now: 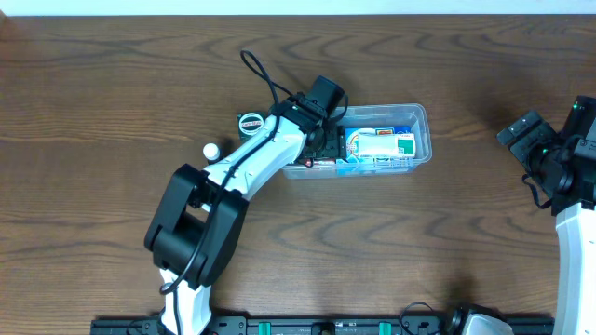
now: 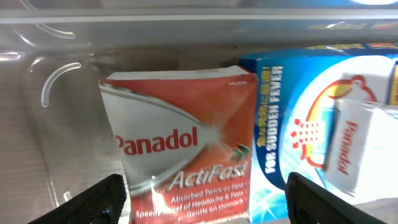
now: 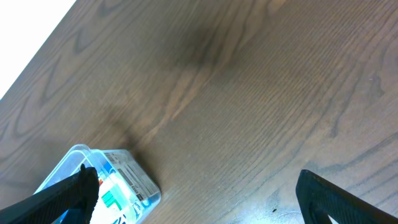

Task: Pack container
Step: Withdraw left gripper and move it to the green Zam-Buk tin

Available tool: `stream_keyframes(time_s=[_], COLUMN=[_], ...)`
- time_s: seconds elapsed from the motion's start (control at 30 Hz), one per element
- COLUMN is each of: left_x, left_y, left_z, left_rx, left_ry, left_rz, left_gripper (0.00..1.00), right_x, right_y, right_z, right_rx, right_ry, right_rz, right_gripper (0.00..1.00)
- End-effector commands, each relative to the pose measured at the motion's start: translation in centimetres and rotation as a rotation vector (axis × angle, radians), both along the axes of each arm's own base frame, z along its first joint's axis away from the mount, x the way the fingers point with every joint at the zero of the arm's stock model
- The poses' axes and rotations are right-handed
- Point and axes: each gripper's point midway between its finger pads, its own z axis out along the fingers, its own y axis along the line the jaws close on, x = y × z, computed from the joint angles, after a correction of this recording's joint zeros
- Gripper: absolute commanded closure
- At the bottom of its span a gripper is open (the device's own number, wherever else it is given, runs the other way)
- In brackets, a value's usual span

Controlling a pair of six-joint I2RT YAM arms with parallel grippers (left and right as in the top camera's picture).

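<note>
The clear plastic container [image 1: 421,121] stands at the table's centre with several medicine boxes inside. My left gripper [image 1: 321,140] is open over its left end. In the left wrist view a red Panadol ActiFast box [image 2: 186,149] lies in the container [image 2: 62,118] between the open fingers [image 2: 205,199], beside a blue fever-patch box [image 2: 292,118]. My right gripper [image 1: 540,149] is open and empty at the far right, away from the container. The right wrist view shows the container's corner [image 3: 134,171] at lower left.
A small dark green box with a round white label [image 1: 251,122] and a small white bottle [image 1: 212,150] sit on the table left of the container, close to the left arm. The wooden table [image 3: 249,93] spreads around.
</note>
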Motion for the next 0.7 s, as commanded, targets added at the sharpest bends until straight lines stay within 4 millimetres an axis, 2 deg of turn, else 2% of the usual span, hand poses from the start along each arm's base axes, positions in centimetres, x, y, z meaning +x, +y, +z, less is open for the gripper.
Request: stream_keyframes(time_s=[0.0,0.03,0.17,0.27,0.37,0.5,0.67], left_x=[0.6,0.6,0.7,0.6,1.0,2.5,4.6], left_y=[-0.1,-0.1,0.7,2.4,5.0,8.8,13.2], left_z=[4.5,5.5,9.2,11.6,13.4,13.9,12.6], left_rx=[-0.049,-0.059,-0.082,-0.080,-0.070,-0.035,0.002], left_ry=[-0.092,-0.116,-0.193,-0.236,-0.267,-0.289,-0.279], left_rz=[-0.029,-0.037,-0.057,-0.064,-0.042,-0.005,0.072], left_gripper=[0.17,0.16,0.02,0.00,0.02,0.02,0.02], right_x=[-0.1,-0.1,-0.1,-0.1,-0.1,-0.1,-0.1], right_y=[-0.2,-0.2,-0.2,-0.2,-0.2,-0.2,-0.2], right_z=[0.0,0.0,0.0,0.0,0.0,0.0,0.0], right_rx=[-0.010,-0.009,-0.009,-0.009,-0.009,-0.009,-0.009], right_ry=[0.006,0.006,0.006,0.006,0.006,0.006,0.006], right_rz=[0.003,0.003,0.003,0.003,0.003,0.003,0.003], right_gripper=[0.01,0.01,0.01,0.01,0.01,0.01,0.01])
